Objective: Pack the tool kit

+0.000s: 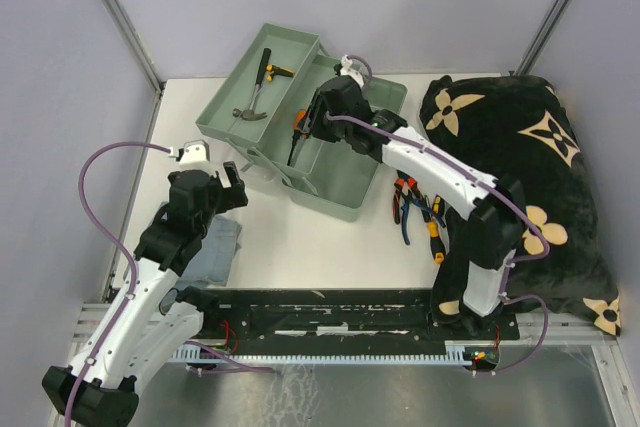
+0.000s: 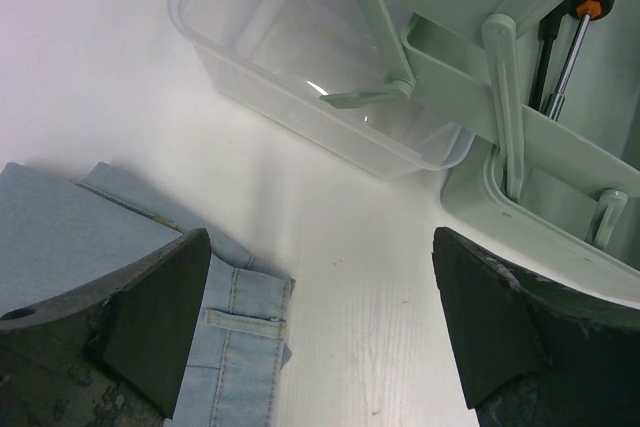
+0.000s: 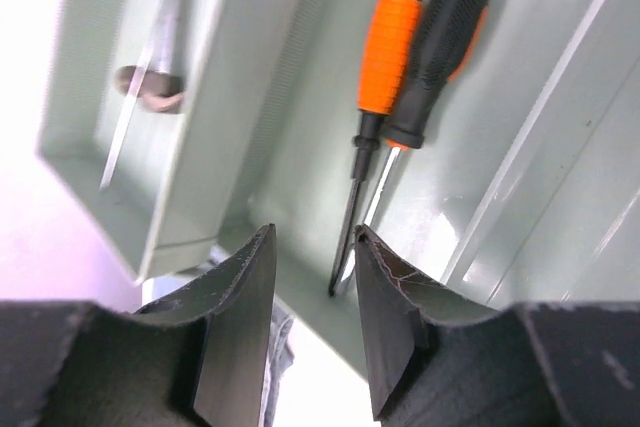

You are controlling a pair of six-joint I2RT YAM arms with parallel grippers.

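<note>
The pale green toolbox (image 1: 345,202) stands open at the back of the table, its top tray folded out to the left with a small hammer (image 1: 252,107) lying in it. An orange-handled screwdriver (image 3: 388,52) and a black-handled one (image 3: 445,42) lie side by side in the box's middle tray. My right gripper (image 3: 312,237) hovers just above their tips, its jaws partly open and nothing between them. Pliers (image 1: 415,209) lie on the table to the right of the box. My left gripper (image 2: 320,237) hangs wide open over bare table, near the translucent container (image 2: 300,77).
A folded grey-blue denim cloth (image 2: 60,237) lies under my left gripper's left finger and beside the left arm (image 1: 215,252). A black blanket with beige flower marks (image 1: 520,157) fills the right side. Grey walls close the back and sides.
</note>
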